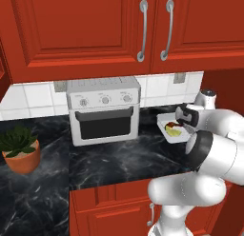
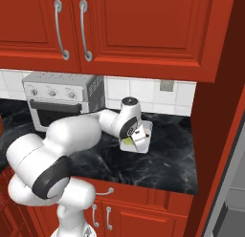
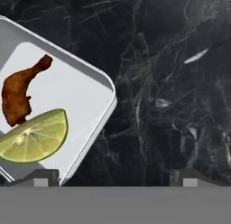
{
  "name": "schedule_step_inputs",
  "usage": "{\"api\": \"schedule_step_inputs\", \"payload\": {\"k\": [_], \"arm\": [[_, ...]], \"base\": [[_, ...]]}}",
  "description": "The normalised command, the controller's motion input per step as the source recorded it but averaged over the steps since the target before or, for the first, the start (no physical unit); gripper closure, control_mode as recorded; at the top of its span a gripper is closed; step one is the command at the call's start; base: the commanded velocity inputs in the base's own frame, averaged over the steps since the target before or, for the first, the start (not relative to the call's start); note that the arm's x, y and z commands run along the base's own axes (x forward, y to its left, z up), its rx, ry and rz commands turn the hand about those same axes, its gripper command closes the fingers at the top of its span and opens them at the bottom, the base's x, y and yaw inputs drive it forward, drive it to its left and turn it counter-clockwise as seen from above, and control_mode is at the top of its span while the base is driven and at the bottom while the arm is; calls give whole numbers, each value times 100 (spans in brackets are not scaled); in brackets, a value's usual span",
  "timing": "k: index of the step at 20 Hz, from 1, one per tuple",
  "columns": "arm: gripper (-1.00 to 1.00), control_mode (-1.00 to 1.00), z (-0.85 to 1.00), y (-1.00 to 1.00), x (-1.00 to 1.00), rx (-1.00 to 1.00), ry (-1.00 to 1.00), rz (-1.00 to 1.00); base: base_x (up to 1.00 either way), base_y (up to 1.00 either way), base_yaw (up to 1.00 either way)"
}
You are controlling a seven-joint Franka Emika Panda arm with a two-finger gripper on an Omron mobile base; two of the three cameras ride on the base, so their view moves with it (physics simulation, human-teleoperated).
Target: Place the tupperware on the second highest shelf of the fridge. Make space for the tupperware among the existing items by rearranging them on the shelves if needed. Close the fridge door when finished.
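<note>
The tupperware [image 3: 67, 96] is a shallow white tray on the black marble counter, right of the toaster oven. It holds a brown drumstick [image 3: 20, 94] and a lime wedge [image 3: 34, 135]. It also appears in the left base view as the tupperware [image 1: 167, 123] and in the right base view as the tupperware [image 2: 143, 138]. My gripper [image 3: 117, 177] hangs just above it, open and holding nothing. One fingertip [image 3: 45, 175] is over the tray's near corner, the other over bare counter. My gripper [image 1: 185, 121] is at the tray's right side. The fridge's shelves, its door and the existing items are out of view.
A silver toaster oven [image 1: 104, 111] stands against the tiled wall. A potted plant [image 1: 20, 152] sits at the counter's left. Red wall cabinets [image 1: 143, 25] hang overhead. A tall red side panel [image 2: 215, 135] bounds the counter on the right, with a grey surface [image 2: 234, 202] beyond it.
</note>
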Motion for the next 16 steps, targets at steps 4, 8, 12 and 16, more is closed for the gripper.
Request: {"api": "schedule_step_inputs", "payload": {"k": [4, 8, 12, 16], "arm": [[-100, -100, -29, 0, 38, 0, 0, 0], [-100, -100, -44, 0, 26, 0, 0, 0], [-100, -100, -49, 0, 15, 0, 0, 0], [-100, -100, -33, 0, 19, 0, 0, 0]], "base": [[0, 0, 0], [0, 0, 0], [0, 0, 0], [0, 0, 0]]}}
